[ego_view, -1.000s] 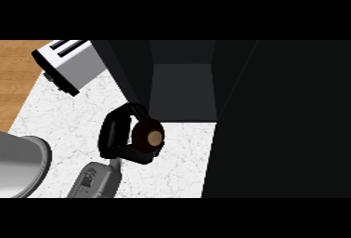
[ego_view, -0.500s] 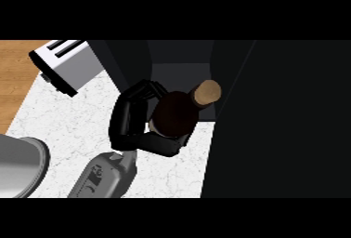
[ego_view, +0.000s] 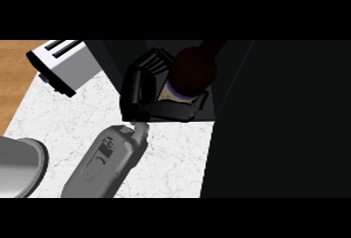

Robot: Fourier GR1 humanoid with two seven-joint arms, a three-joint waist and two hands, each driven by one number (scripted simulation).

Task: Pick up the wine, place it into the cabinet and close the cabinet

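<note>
The wine bottle [ego_view: 193,69] is dark with a pale label and leans with its neck pointing up into the dark cabinet [ego_view: 274,116] opening. My left hand [ego_view: 147,93] is shut on the bottle's lower body from the left side, fingers curled over it and palm below it. The bottle's base is hidden by the hand. The grey forearm [ego_view: 106,162] rises from the lower left. The cabinet's dark panels fill the right half of the view. My right hand shows nowhere.
A white and silver toaster [ego_view: 65,65] stands at the upper left on the white marble counter [ego_view: 55,121]. A grey metal pot [ego_view: 17,169] sits at the lower left edge. Wooden surface [ego_view: 14,74] lies beyond the counter's left edge.
My left hand has carried the bottle up from the counter toward the cabinet opening. The bottle has tipped so its neck now reaches into the cabinet.
</note>
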